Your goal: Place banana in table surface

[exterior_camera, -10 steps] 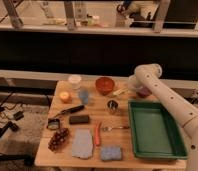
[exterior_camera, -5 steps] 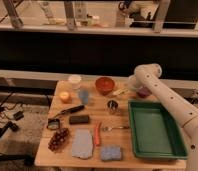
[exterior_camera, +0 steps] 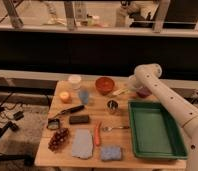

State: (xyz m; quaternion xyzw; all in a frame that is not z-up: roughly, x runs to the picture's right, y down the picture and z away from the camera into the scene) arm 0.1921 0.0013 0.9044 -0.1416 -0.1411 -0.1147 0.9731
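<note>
The banana (exterior_camera: 119, 92), small and pale yellow, lies low over the back of the table surface (exterior_camera: 123, 142), just right of a red bowl (exterior_camera: 105, 84). My gripper (exterior_camera: 127, 89) hangs from the white arm's bent wrist (exterior_camera: 147, 74) at the banana's right end and looks shut on it. Whether the banana touches the wood I cannot tell.
A dark green tray (exterior_camera: 157, 103) fills the table's right side. A metal cup (exterior_camera: 112, 106), a spoon (exterior_camera: 115, 128) and a carrot (exterior_camera: 97, 134) lie mid-table. An orange (exterior_camera: 65, 96), a blue cup (exterior_camera: 84, 96), grapes (exterior_camera: 58, 139), a blue cloth (exterior_camera: 82, 144) and a sponge (exterior_camera: 111, 152) sit left and front.
</note>
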